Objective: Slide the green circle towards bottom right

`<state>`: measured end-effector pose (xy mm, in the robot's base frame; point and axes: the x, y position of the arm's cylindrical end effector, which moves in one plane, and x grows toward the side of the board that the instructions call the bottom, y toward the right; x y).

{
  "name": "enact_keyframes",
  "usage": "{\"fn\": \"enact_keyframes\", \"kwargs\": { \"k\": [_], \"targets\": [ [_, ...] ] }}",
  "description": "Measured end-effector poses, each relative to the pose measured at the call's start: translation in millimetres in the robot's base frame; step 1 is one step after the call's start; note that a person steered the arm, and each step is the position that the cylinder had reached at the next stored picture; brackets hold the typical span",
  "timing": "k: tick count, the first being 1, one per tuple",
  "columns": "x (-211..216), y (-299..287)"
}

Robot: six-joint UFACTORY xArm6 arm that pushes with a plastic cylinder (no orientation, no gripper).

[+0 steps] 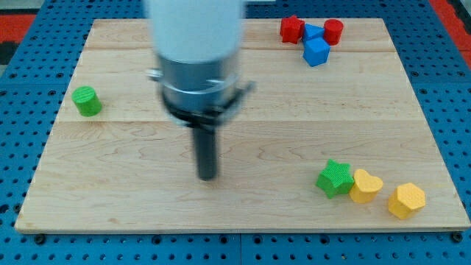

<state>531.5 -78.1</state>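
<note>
Camera view | my tip [208, 177] mid-board, touching nothing | green circle [87, 101] far left

A blurred white cylindrical arm [195, 29] narrows into a grey collar and black ring — below, a straight dark rod ending in my tip [208, 177].
</note>
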Motion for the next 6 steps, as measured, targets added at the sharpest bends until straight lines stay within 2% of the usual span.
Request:
{"fn": "enact_keyframes", "kwargs": {
  "k": [1, 2, 4, 5, 6],
  "targets": [
    [-13, -100],
    [-45, -163],
    [-123, -220],
    [-135, -169],
    [-107, -73]
  ]
}}
